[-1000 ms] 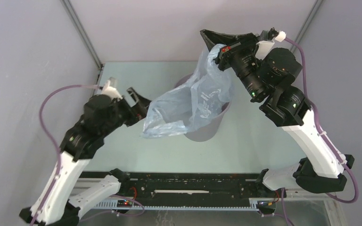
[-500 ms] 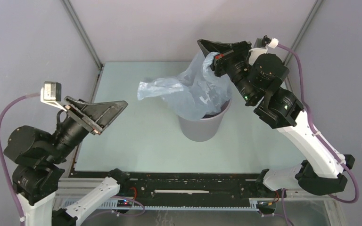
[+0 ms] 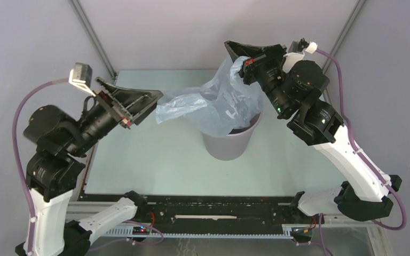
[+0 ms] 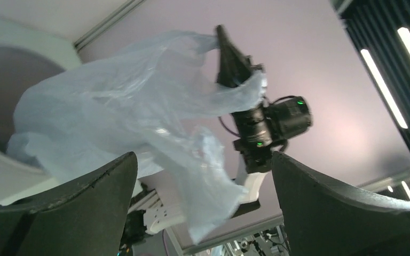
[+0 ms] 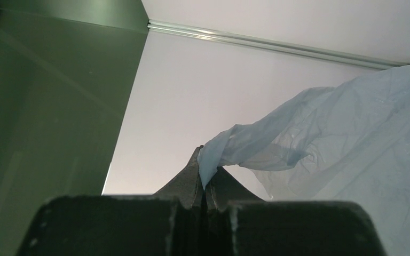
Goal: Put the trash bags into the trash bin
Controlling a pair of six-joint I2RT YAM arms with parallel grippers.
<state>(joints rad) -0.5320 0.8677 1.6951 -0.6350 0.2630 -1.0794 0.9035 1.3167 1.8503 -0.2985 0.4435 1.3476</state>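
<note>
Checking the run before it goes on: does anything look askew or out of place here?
The trash bag is only partly in the trash bin: one corner is pinched high in the shut right hand, and a loose flap sticks out left past the rim, near the open left hand. Nothing looks spilled.

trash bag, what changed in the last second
The left tool drew away left from the trash bag, then came back raised, open beside its loose end. That end rose from hanging before the trash bin to spreading left. The right tool stays shut on the bag's top; bin unmoved.
</note>
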